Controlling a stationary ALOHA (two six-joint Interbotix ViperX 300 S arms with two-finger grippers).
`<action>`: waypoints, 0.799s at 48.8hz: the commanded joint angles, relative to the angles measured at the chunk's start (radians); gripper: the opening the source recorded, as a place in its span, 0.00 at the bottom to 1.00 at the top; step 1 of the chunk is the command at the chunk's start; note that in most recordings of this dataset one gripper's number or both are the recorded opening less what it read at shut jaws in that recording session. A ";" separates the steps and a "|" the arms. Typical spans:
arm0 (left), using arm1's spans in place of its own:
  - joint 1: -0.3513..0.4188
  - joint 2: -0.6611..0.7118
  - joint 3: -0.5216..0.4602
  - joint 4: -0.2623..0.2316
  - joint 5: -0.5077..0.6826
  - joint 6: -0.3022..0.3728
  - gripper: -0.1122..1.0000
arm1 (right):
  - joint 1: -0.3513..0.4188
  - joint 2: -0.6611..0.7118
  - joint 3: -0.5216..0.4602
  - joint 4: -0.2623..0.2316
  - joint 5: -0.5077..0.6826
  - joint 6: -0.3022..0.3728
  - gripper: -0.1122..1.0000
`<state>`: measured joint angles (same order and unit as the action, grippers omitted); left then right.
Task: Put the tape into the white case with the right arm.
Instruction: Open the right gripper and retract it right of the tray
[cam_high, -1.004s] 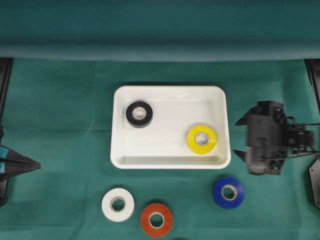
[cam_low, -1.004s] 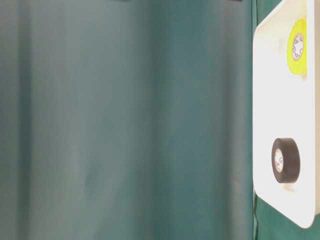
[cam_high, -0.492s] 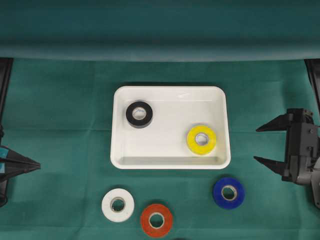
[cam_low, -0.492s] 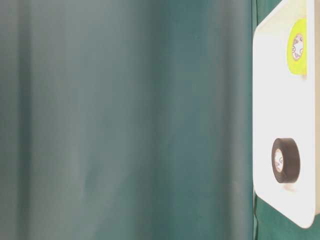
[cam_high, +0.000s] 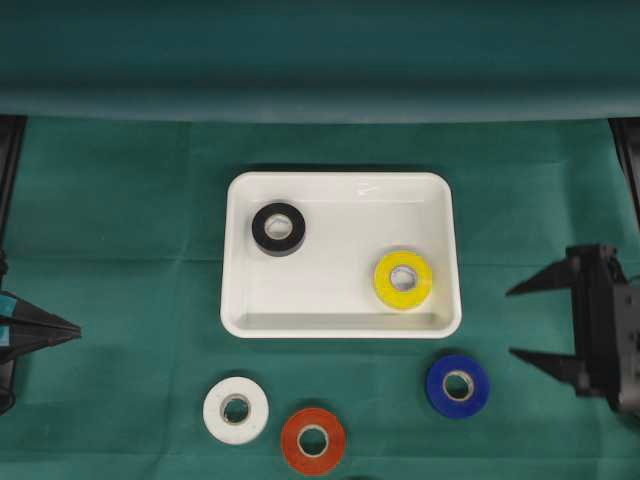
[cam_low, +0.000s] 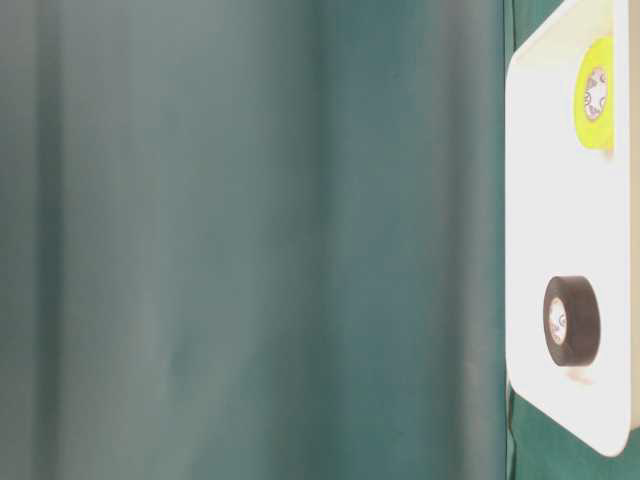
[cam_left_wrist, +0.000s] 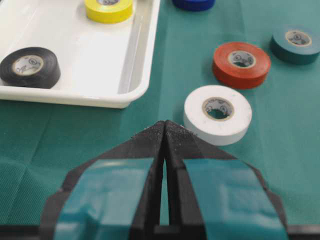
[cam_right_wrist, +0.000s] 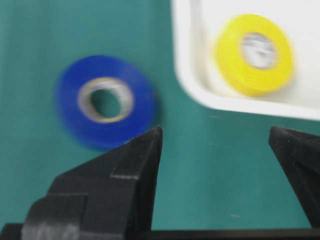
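The white case (cam_high: 341, 322) is seen to be made of smooth, glossy plastic, with highlights caught along its rim. The table is covered by a green cloth (cam_high: 120, 220), matt and finely woven, with faint creases. The tape rolls, black (cam_high: 279, 228), yellow (cam_high: 403, 279), blue (cam_high: 457, 385), white (cam_high: 236, 409) and red (cam_high: 313, 440), are given a smooth, faintly shiny vinyl look, and pale paper-like cores are shown inside them. The left gripper (cam_left_wrist: 165, 131) is formed of matt black plastic with a grainy edge, and smooth light-blue patches (cam_left_wrist: 107, 192) are laid on it
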<state>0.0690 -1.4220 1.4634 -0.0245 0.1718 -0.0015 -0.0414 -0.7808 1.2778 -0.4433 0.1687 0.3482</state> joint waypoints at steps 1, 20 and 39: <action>0.003 0.009 -0.012 0.000 -0.009 0.002 0.10 | 0.071 -0.008 -0.003 0.006 -0.009 0.003 0.67; 0.003 0.009 -0.011 0.000 -0.009 0.002 0.10 | 0.212 -0.011 0.009 0.008 -0.002 0.003 0.67; 0.003 0.009 -0.011 0.000 -0.009 0.000 0.10 | 0.216 0.097 -0.051 0.006 -0.017 0.003 0.67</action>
<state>0.0690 -1.4220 1.4634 -0.0245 0.1718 -0.0015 0.1703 -0.7225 1.2747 -0.4403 0.1657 0.3497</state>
